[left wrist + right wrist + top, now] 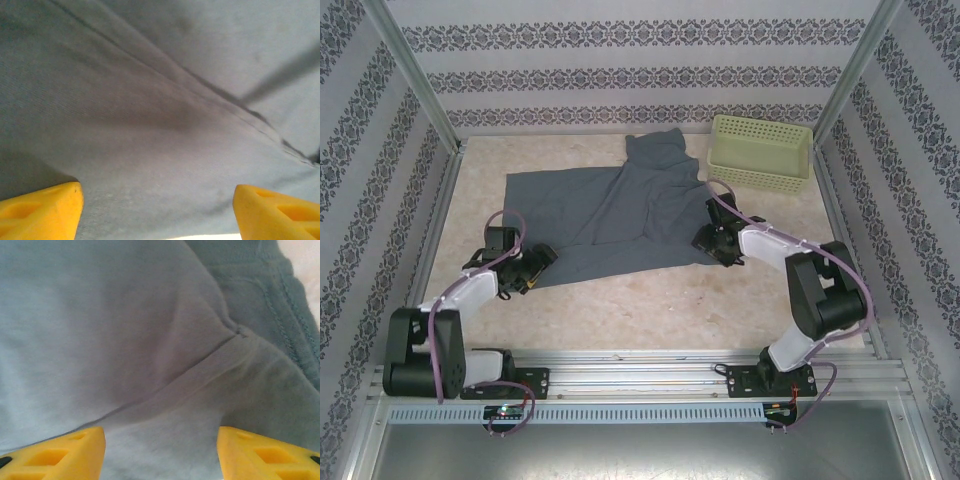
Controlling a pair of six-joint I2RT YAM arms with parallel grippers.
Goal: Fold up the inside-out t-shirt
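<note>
The blue-grey t-shirt (620, 215) lies spread and rumpled across the far middle of the desk (650, 305). One part reaches toward the back wall, just beside the pale green basket (762, 152) in the far right corner; I cannot tell whether cloth and basket touch.

The left fingers (535, 266) sit low at the shirt's near left corner. In the left wrist view these yellow fingers (42, 210) stand wide apart, with flat cloth and a slanting seam ahead of them and nothing pinched between them.

The right fingers (708, 240) sit at the shirt's near right edge. In the right wrist view they (65, 452) are also spread apart, though less widely, and hold nothing. The cloth (125, 330) ahead of them shows a seam and a stitched hem at the upper right, with a sliver of pale desk past it.
</note>
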